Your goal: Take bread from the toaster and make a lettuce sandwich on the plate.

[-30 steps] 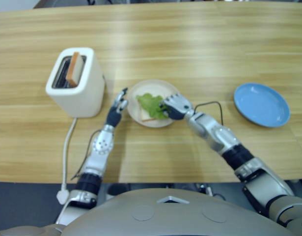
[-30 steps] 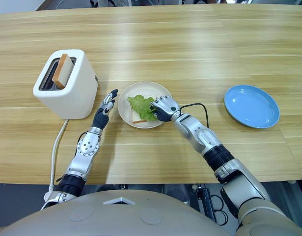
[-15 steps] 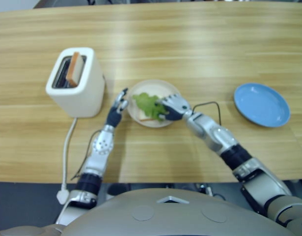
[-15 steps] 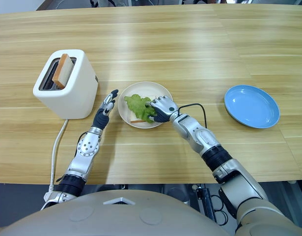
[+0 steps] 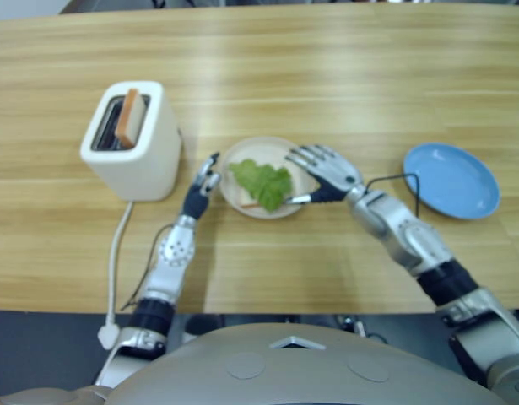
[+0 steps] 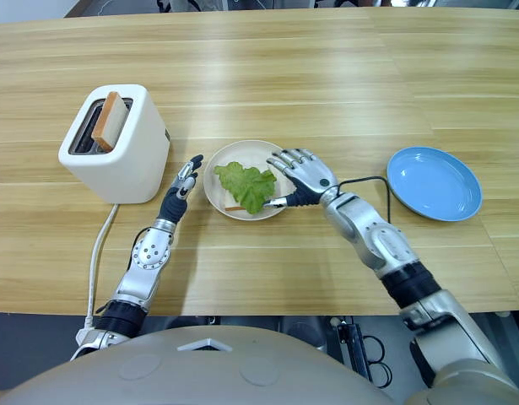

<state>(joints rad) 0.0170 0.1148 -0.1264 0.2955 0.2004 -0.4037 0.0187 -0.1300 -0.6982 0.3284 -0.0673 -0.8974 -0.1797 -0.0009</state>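
Your right hand (image 6: 305, 173) has let go of the lettuce (image 6: 246, 184) and drawn back to the right rim of the plate (image 6: 210, 181), fingers spread and empty, while your left hand (image 6: 181, 190) waits as before above the tabletop (image 6: 284, 84) between plate and toaster (image 6: 124, 160), fingers straight, holding nothing. The leaf now lies on the bread slice (image 6: 235, 207) on the plate, so the filling looks placed, and the second slice (image 6: 111, 120), upright in the toaster slot beyond, is likely next. No label or writing can be read anywhere.
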